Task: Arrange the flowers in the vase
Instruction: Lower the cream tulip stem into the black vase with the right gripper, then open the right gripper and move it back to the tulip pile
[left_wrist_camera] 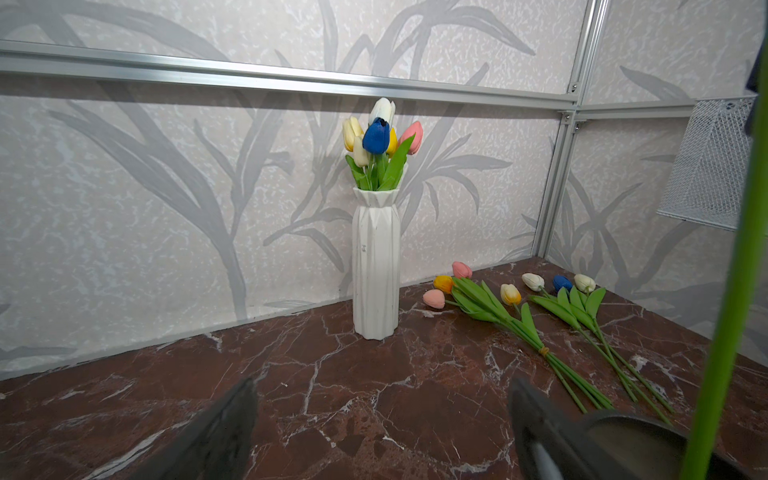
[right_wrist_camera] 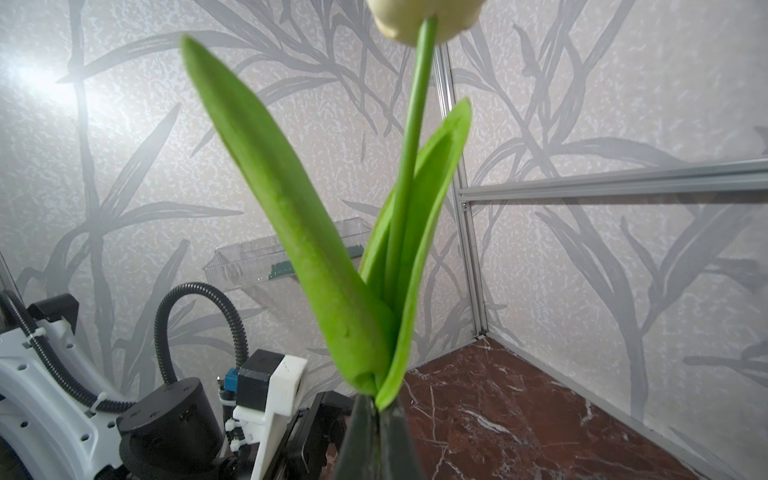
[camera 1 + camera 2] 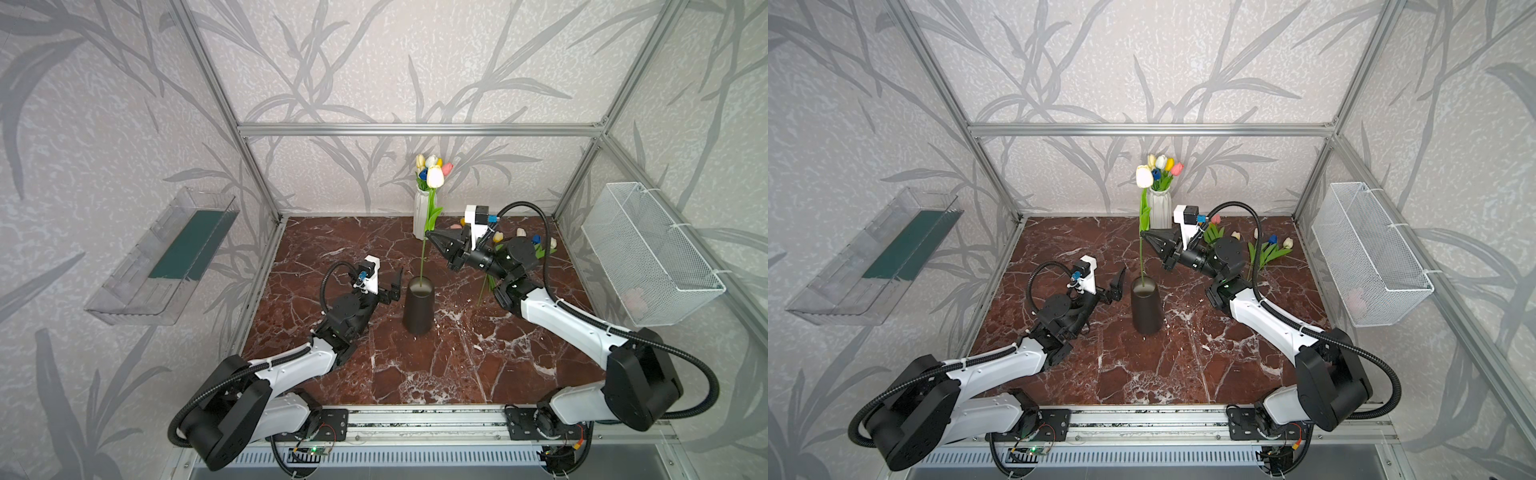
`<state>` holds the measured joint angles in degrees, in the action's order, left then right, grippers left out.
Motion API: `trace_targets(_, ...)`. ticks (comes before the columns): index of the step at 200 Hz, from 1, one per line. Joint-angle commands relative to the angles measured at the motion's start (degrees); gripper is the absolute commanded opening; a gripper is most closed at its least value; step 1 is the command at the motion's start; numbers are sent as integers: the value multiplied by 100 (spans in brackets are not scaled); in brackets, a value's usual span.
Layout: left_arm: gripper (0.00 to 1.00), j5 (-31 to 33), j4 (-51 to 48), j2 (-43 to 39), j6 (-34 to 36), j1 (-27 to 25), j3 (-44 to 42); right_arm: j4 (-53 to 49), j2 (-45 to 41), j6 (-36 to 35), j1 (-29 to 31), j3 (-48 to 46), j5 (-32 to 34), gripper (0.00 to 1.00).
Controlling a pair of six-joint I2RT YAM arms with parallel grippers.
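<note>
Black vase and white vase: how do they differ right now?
The black vase is smooth and stands mid-table; the white vase is faceted, by the back wall. The black vase takes one cream tulip, its stem pinched by the right gripper; the white vase holds a full bunch. Both stand upright.

Both top views have us high over the front edge, looking down and inward at the black vase mid-floor, so they share nearly the whole cell. Our left wrist view sits low right beside that vase, facing past it to the white vase behind. Our right wrist view hangs up-right of the black vase, super close on the cream tulip, facing across to the left arm
</note>
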<state>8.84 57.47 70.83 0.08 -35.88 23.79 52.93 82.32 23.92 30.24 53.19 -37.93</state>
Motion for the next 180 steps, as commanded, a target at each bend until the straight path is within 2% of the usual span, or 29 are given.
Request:
trace_targets(1, 93, -245, 162, 18, 195, 33, 92, 404, 80, -402, 90, -313, -255, 0)
trace_targets(23, 93, -216, 187, -10, 431, 28, 102, 313, 93, -808, 114, -663, -737, 2)
trace_targets(47, 93, -179, 40, -40, 586, 63, 141, -181, 38, -1211, 147, -875, -867, 7)
trace_targets(55, 93, -189, 28, -38, 606, 73, 154, -365, 14, -1300, 164, -898, -953, 12)
trace_targets(65, 93, -202, 31, -19, 637, 82, 163, -586, -41, -1411, 192, -915, -992, 23)
trace_targets(81, 93, -189, 56, 12, 652, 98, 169, -1443, -210, -1699, 218, -795, -962, 35)
trace_targets(101, 93, -153, 194, 27, 656, 108, 122, -2378, -577, -2079, 219, -740, -442, 52)
trace_targets(111, 93, -114, 241, 23, 626, 124, 80, -2608, -776, -2238, 224, -755, -253, 57)
trace_targets(129, 93, -84, 443, 83, 578, 173, -12, -2982, -1208, -2481, 186, -788, -43, 73)
trace_targets(158, 94, -305, 1076, 184, 42, 523, -233, -3326, -1937, -2823, 121, -907, 32, 87)
trace_targets(180, 94, -320, 1310, 130, -63, 643, -356, -3488, -2483, -2887, 46, -994, 413, 93)
